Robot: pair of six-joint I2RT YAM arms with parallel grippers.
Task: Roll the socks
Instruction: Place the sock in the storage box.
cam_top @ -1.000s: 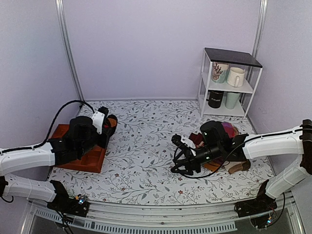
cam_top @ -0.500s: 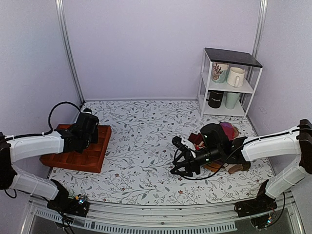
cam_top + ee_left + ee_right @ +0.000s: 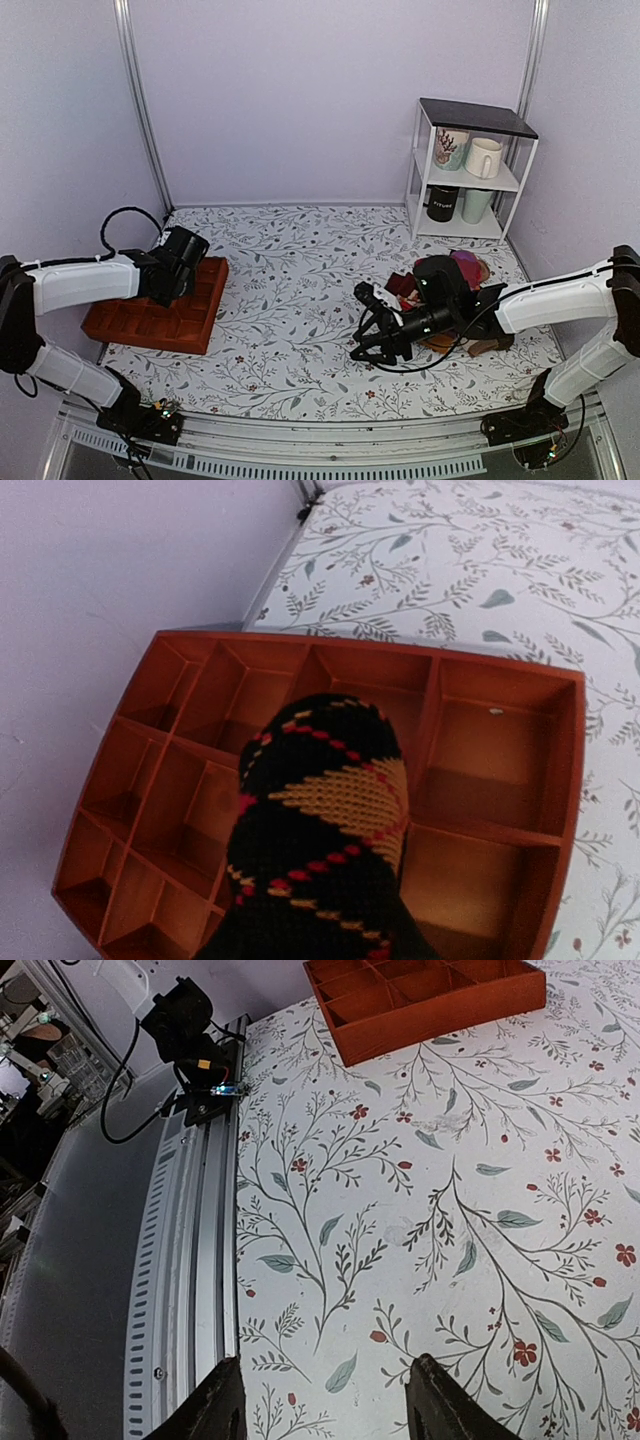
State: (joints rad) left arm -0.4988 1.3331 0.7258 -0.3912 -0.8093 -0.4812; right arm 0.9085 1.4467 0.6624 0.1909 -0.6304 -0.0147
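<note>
Hovering over the red tray [image 3: 500,750] at nine o'clock, the left fingers [image 3: 185,262] clamp the socks [image 3: 320,830]. The right fingers [image 3: 368,322] gape empty above the surface [image 3: 450,1210] at four o'clock. The black mug [image 3: 442,203] has lettering too small to read.

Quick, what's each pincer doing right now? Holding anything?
Left pincer: closed on the rolled argyle socks, above the red tray.
Right pincer: open, holding nothing.

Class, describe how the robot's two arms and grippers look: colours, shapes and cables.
The left arm and right arm have white tubular links with black joints. The left gripper and right gripper are black, with looping black cables.
</note>
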